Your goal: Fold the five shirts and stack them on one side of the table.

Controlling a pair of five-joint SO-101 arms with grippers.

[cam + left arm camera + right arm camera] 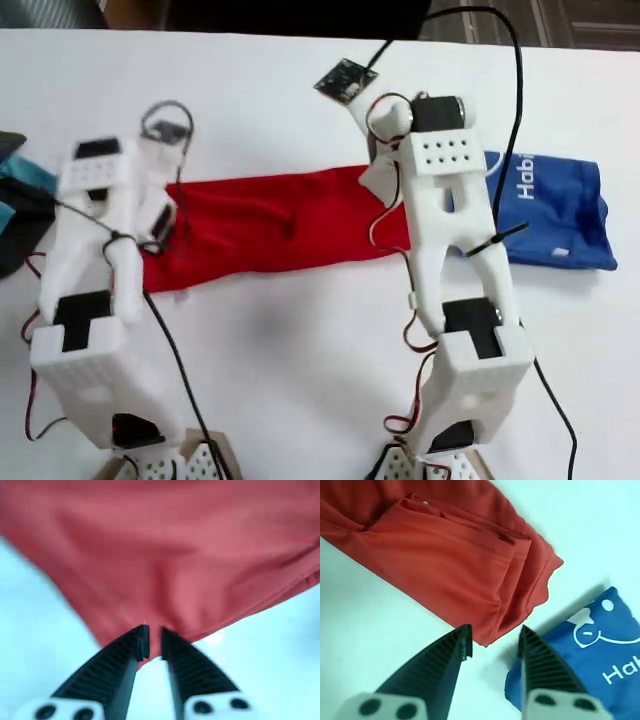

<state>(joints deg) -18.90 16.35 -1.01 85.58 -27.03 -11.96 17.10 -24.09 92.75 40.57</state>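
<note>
Left wrist view: my left gripper [154, 642] is still open at the red shirt's edge; right gripper [494, 642] gapes open, so I'd grip that end before lifting.

Plain red shirt [270, 225], blue shirt [560, 215] with white print, white table [300, 330], black ribbed right end effector [495, 642].

- The white table [300, 340] is carrying everything.
- A red shirt [270, 225] is lying across its middle as a long band, folded lengthwise.
- A folded blue shirt [560, 210] is sitting just beside the red one's end.
- A dark and teal cloth [15, 190] is lying at the opposite edge.
- A small black square part [345, 80] is mounted on the right arm.
</note>
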